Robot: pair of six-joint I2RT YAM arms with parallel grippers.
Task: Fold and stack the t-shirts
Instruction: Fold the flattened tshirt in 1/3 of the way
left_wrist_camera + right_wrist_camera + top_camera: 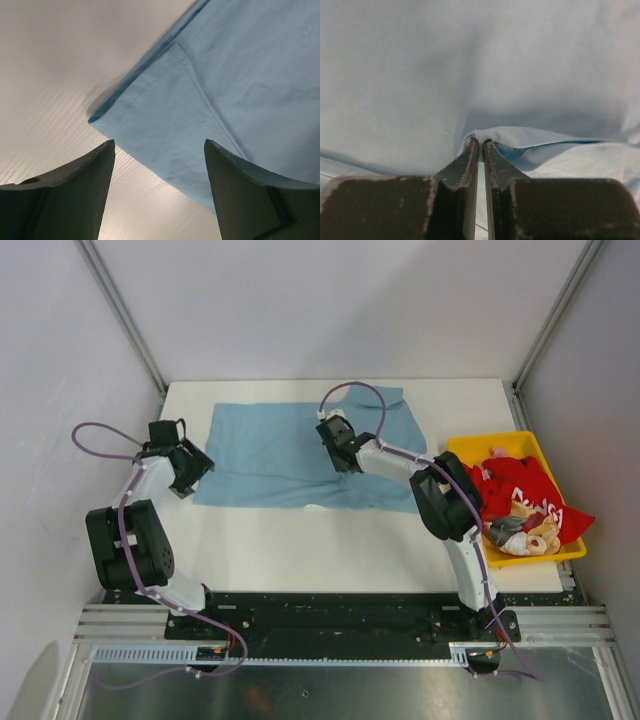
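Note:
The light blue t-shirt [270, 455] lies spread on the white table, its lettering not showing. My right gripper [336, 436] is over the middle of the shirt, shut on a pinched fold of the blue cloth [520, 136]. My left gripper [192, 468] is open at the shirt's left edge; in the left wrist view its fingers straddle a folded corner of the shirt [165, 130] and bare table. The red t-shirt [522, 488] with white lettering lies crumpled in the yellow bin [470, 446] at the right.
The yellow bin also holds grey and tan cloth [525, 535]. Metal frame posts [120, 310] rise at the table's back corners. The white table [300, 550] shows bare in front of the shirt.

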